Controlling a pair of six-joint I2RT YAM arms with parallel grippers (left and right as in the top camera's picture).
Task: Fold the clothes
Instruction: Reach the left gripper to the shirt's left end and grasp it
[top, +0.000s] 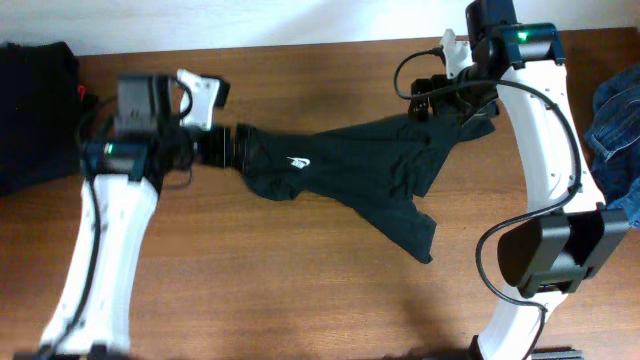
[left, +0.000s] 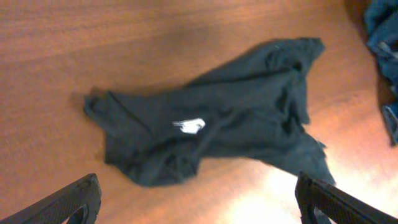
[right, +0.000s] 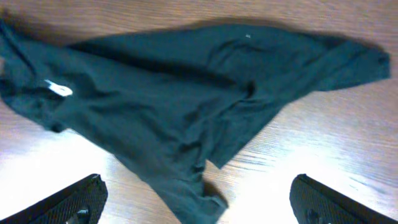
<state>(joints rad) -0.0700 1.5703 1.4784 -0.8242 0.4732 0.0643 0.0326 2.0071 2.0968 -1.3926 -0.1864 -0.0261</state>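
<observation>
The left claw (left: 198, 205) is seen spread wide with nothing between its fingers. The right claw (right: 196, 205) is likewise spread wide and empty, so no cloth is gripped by either.

The dark garment (top: 340, 170) is lying crumpled on the surface (top: 300, 300), about midway between the left and right edges and somewhat nearer the far edge. It is drawn out as a long band from one claw to the other, with a loose flap trailing toward the near edge. A small white mark (top: 298, 162) is shown on its left half. A black pile (top: 35, 110) is found at the far left corner and blue denim (top: 615, 130) at the right edge, both apart from the garment.

The step in hand is judged to be spreading the garment flat, since no clean outline is yet offered for a fold. It would be done best if true edges, such as hem corners or shoulder seams, were sought rather than bunched middle cloth. A single layer should be pinched low at each end, lifted only a little, and drawn apart evenly so that the twist is released. The trailing flap should be laid out before any fold is made. Which part is collar or hem cannot be told from these views.
</observation>
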